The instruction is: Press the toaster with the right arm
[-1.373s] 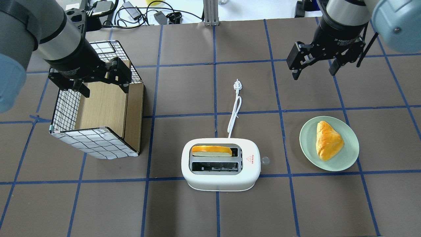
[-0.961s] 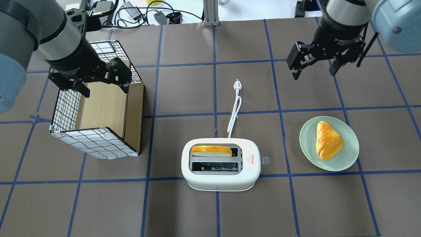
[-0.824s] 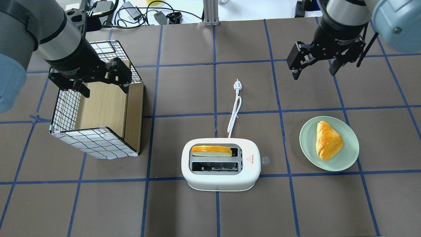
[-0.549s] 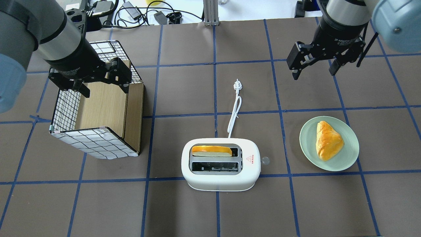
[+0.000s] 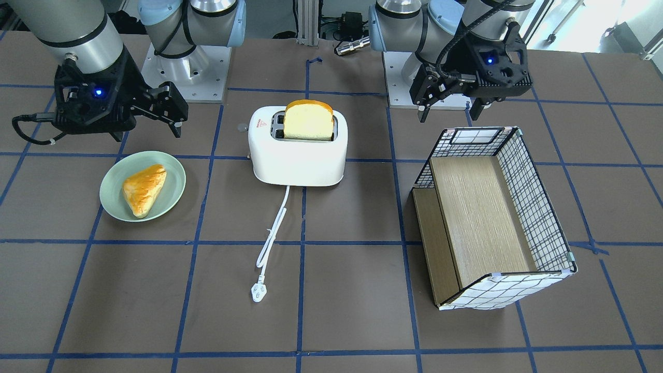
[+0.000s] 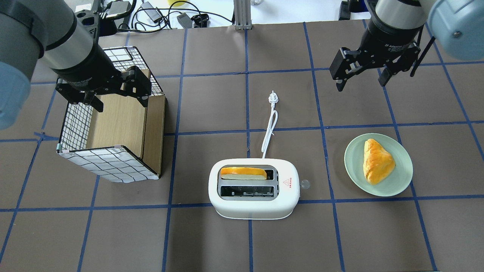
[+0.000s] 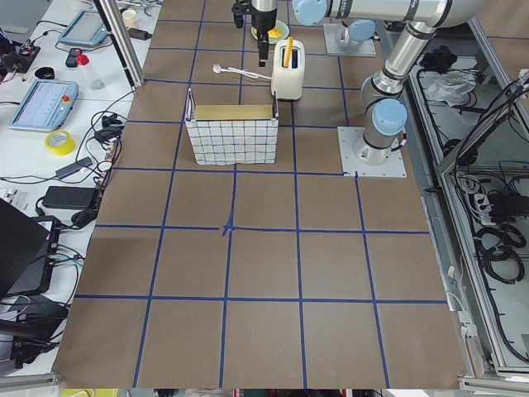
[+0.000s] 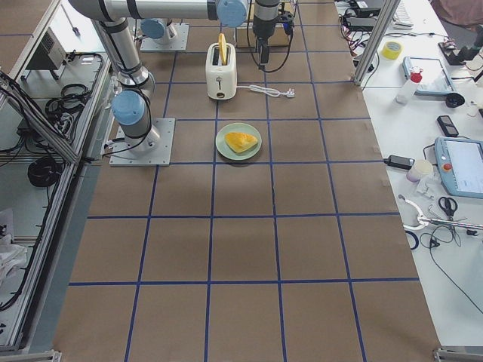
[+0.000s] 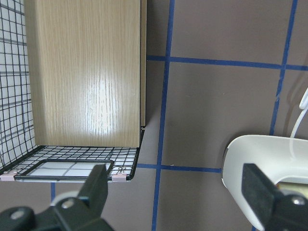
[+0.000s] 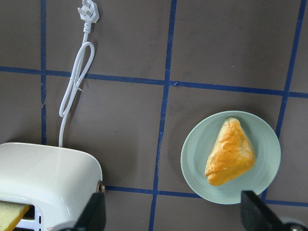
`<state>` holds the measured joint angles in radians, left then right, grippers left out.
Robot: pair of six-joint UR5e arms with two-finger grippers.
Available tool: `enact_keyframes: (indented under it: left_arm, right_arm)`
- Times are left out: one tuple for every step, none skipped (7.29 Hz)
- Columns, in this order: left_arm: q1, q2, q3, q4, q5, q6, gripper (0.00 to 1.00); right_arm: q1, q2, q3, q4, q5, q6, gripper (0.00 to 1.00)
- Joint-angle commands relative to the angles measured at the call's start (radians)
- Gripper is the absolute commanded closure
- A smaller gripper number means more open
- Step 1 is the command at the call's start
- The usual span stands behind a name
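The white toaster (image 6: pixel 253 206) stands near the table's front middle, with a bread slice (image 6: pixel 243 173) upright in its far slot. Its round side lever (image 6: pixel 305 184) points toward the plate. Its cord and plug (image 6: pixel 272 99) trail away behind it. My right gripper (image 6: pixel 361 85) is open and empty, high above the table, behind and to the right of the toaster. In the right wrist view the toaster (image 10: pixel 48 178) lies at the lower left. My left gripper (image 6: pixel 121 104) is open and empty over the basket.
A wire-grid basket (image 6: pixel 109 164) with a wooden insert lies on its side at the left. A pale green plate (image 6: pixel 401 181) with a golden pastry (image 6: pixel 377 160) sits to the right of the toaster, below my right gripper. Cables and devices lie beyond the table's far edge.
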<state>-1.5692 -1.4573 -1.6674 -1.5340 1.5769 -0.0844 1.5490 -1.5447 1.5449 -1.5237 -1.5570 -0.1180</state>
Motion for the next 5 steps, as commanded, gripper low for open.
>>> enact_keyframes:
  left_arm:
    - [0.000, 0.000, 0.000, 0.000, 0.000, 0.000, 0.00]
    - [0.000, 0.000, 0.000, 0.000, 0.000, 0.000, 0.00]
    - [0.000, 0.000, 0.000, 0.000, 0.000, 0.000, 0.00]
    - [0.000, 0.000, 0.000, 0.000, 0.000, 0.000, 0.00]
    - [0.000, 0.000, 0.000, 0.000, 0.000, 0.000, 0.00]
  right_arm:
    - [0.006, -0.002, 0.001, 0.010, -0.002, 0.012, 0.00]
    - [0.009, -0.009, 0.003, 0.016, 0.003, 0.014, 0.00]
    - [0.011, -0.014, 0.018, 0.036, 0.014, 0.032, 0.00]
    - [0.014, -0.046, 0.064, 0.056, 0.015, 0.053, 0.00]
    - [0.013, -0.098, 0.140, 0.037, 0.021, 0.058, 0.05]
